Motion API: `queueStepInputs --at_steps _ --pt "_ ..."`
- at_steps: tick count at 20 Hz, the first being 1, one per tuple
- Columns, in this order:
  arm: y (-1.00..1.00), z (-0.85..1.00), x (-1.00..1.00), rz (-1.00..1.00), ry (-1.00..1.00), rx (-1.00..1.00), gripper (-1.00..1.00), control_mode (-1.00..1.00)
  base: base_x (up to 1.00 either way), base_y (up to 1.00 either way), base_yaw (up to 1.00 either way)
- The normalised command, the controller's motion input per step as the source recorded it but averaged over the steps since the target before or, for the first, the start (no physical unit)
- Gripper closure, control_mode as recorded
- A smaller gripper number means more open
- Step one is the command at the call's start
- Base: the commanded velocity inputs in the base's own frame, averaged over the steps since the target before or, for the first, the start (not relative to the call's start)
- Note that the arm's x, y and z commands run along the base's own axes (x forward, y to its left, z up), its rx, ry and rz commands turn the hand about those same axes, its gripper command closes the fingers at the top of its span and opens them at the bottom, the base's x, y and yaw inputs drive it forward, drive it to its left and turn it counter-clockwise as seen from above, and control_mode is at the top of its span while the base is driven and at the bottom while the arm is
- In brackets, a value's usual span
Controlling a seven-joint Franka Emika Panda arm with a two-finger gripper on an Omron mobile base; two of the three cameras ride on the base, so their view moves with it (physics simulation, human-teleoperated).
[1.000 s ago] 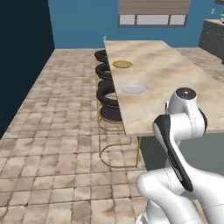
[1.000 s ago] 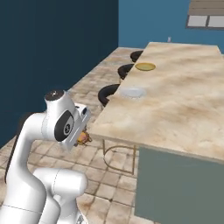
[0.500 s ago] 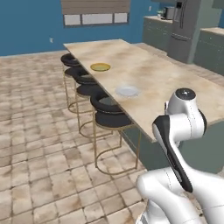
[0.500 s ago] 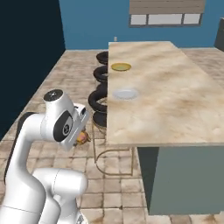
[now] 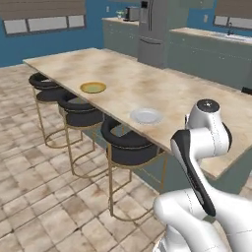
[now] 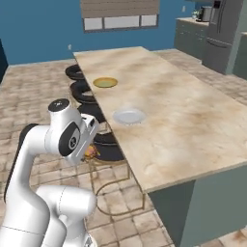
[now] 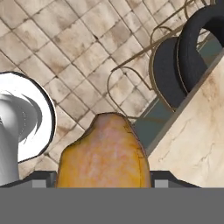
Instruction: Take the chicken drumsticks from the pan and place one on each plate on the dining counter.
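**Drumstick in transit, both plates bare**

Drumstick (image 7: 103, 151) sits between the gripper (image 6: 89, 152) fingers, jaws held wide around it, carried low beside the bench (image 6: 193, 125) edge, over the floor. It also shows as an orange lump under the hand in the right base view.

Yellow plate (image 5: 93, 87) and grey plate (image 5: 146, 116) both lie bare on the bench, well apart, grey one nearer the arm.

Judged: first placement not yet done. Left: lift over the bench, drop on a plate, then fetch the second drumstick.
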Motion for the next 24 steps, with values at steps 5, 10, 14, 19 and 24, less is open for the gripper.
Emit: queueStepInputs --at_steps 5,10,14,19,24 --pt "0.00 0.00 0.00 0.00 0.00 0.00 1.00 1.00 0.70 0.74 -0.50" --pt "0.00 0.00 0.00 0.00 0.00 0.00 1.00 1.00 0.63 0.69 -0.47" --pt "0.00 0.00 0.00 0.00 0.00 0.00 1.00 1.00 0.56 0.58 -0.45" --pt "0.13 0.00 0.21 -0.16 -0.08 0.00 1.00 -1.00 0.30 0.30 -0.26" --pt "0.16 0.00 0.74 -0.28 -0.19 0.00 1.00 -1.00 0.00 0.00 0.00"
